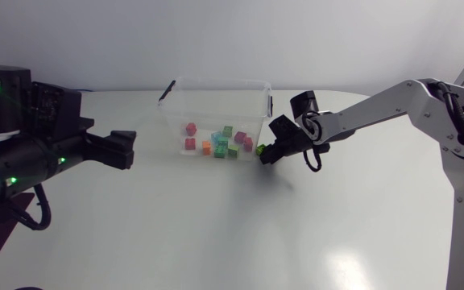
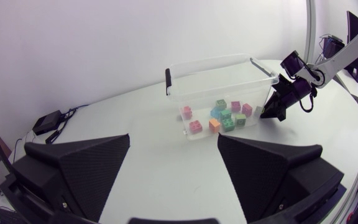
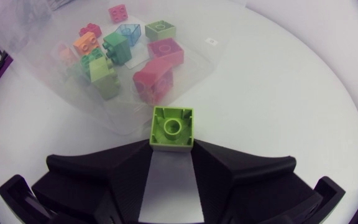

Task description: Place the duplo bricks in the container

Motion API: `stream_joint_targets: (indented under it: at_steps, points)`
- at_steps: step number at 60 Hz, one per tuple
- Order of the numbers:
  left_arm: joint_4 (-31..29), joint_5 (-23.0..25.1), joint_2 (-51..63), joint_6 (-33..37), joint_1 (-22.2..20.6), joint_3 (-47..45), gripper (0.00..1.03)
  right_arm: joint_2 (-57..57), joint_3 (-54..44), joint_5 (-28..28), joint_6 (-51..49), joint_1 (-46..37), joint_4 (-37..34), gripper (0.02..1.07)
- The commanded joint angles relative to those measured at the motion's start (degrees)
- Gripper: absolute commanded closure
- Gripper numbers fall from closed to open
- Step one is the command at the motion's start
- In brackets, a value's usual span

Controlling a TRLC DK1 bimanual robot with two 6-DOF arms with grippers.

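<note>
Some ten bricks are lying in the container, the right claw is clamping what looks the last, a green brick, just beside its wall, and the left claw is gaping well away.

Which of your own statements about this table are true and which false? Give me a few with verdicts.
1. The right gripper holds a lime-green brick. True.
2. That brick is outside the container, close to its wall. True.
3. The container is empty. False: several bricks lie in it.
4. The left gripper grips a pink brick. False: it is open and holds nothing.
</note>
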Motion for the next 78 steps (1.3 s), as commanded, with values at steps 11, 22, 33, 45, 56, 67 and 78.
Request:
stream_joint_targets:
  at_steps: [11,22,33,45,56,67,78]
  points:
    - [0.5,-1.0,-1.4,0.6,-1.2,-2.0,0.05,-7.2,-7.0,1.5,0.1,-1.7,2.5,0.87]
    - [0.5,-1.2,-1.9,0.5,-2.1,-2.0,0.05,-22.0,-10.7,2.1,0.7,-3.1,-0.9,0.88]
    - [-0.2,-1.6,-4.2,0.4,-2.9,-2.6,0.05,-31.3,-6.3,4.5,3.9,-1.3,-8.2,0.88]
    - [-1.8,-1.7,-7.3,0.8,-2.8,-2.6,0.05,-29.2,2.6,8.2,7.8,5.3,-12.7,0.88]
    - [-2.3,-1.7,-9.2,1.3,-2.3,-3.1,0.05,-21.0,12.0,10.3,10.5,9.5,-13.7,0.88]
    - [-2.5,-1.7,-10.1,1.6,-2.0,-3.7,0.05,-5.1,28.5,11.5,10.7,11.4,-22.7,0.87]
    - [-3.7,-1.7,-11.4,2.4,-1.4,-2.5,0.05,-8.5,31.8,13.1,11.8,12.4,-23.9,0.09]
